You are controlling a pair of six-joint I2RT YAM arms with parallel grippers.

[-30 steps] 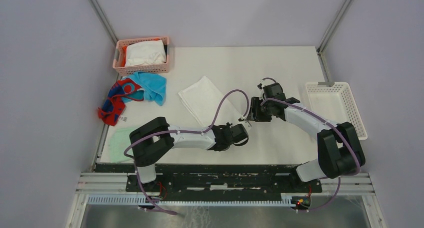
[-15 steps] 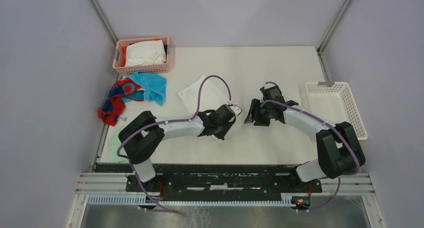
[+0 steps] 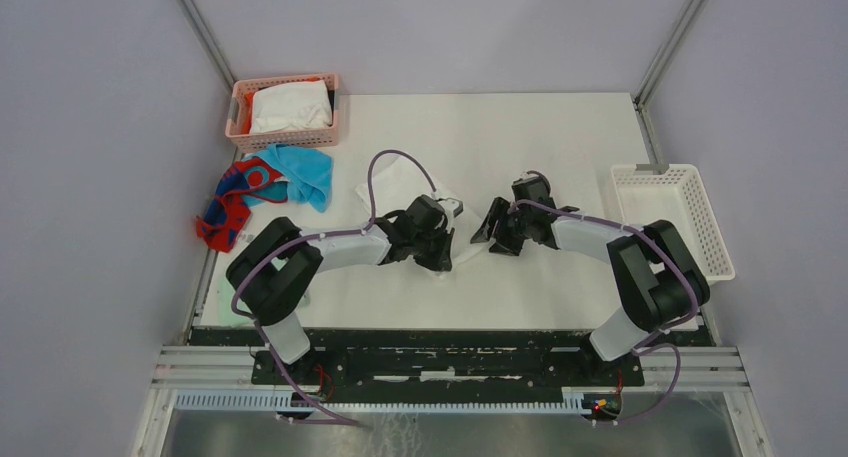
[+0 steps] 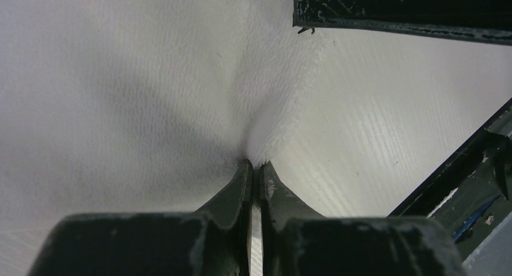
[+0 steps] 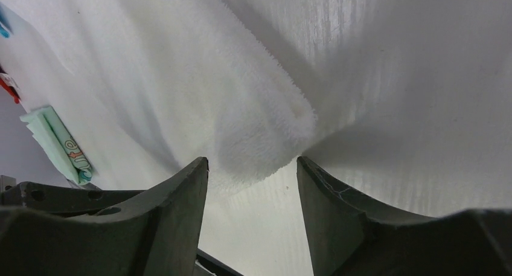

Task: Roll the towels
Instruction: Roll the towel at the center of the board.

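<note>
Left wrist: left hand (image 4: pixel 255 167) clenched on white towel (image 4: pixel 121 77) edge; right hand (image 5: pixel 252 167) released astride its corner.

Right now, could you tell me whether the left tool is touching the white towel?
Touching. The left wrist view shows the left tool shut on the edge of the white towel, which puckers there.

table (image 3: pixel 540 127) | white towel (image 3: pixel 390 189), blue towel (image 3: pixel 305 172), red towel (image 3: pixel 230 205) | pink basket (image 3: pixel 285 137) | mint cloth (image 5: pixel 55 140)
</note>
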